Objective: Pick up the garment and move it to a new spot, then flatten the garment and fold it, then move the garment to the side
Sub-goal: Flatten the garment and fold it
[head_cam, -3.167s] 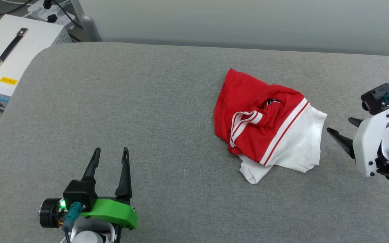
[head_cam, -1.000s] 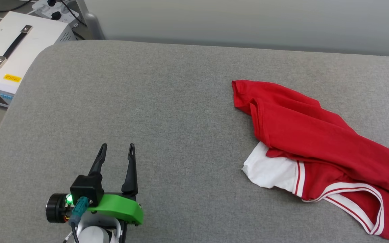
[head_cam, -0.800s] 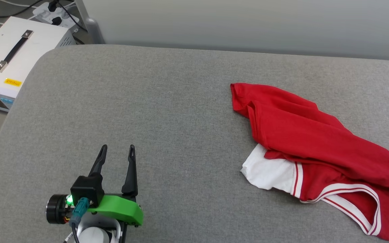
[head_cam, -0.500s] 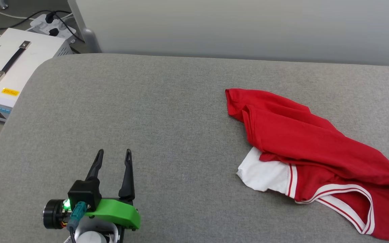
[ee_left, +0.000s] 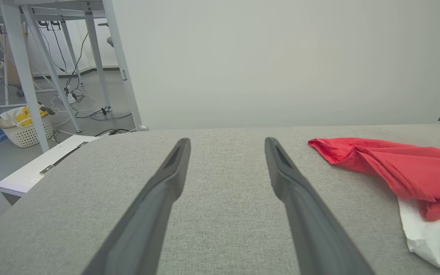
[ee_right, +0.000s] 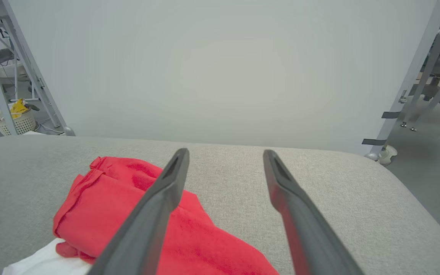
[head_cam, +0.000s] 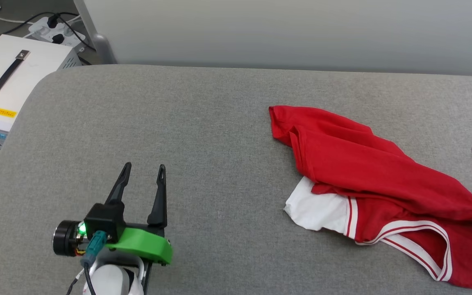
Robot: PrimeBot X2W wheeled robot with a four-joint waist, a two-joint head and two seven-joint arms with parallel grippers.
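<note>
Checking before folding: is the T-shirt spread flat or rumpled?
Rumpled: the T-shirt lies in loose folds on the grey tabletop, its red body draped over a white sleeve.

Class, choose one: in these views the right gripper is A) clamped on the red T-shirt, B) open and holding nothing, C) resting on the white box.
B: the right gripper has its fingers spread with nothing between them, above the loose garment.

Red garment (head_cam: 363,164), white sleeve (head_cam: 318,209), red-white striped trim (head_cam: 408,226); grey tabletop (head_cam: 203,123); dark fingers (head_cam: 159,196), possibly black.
</note>
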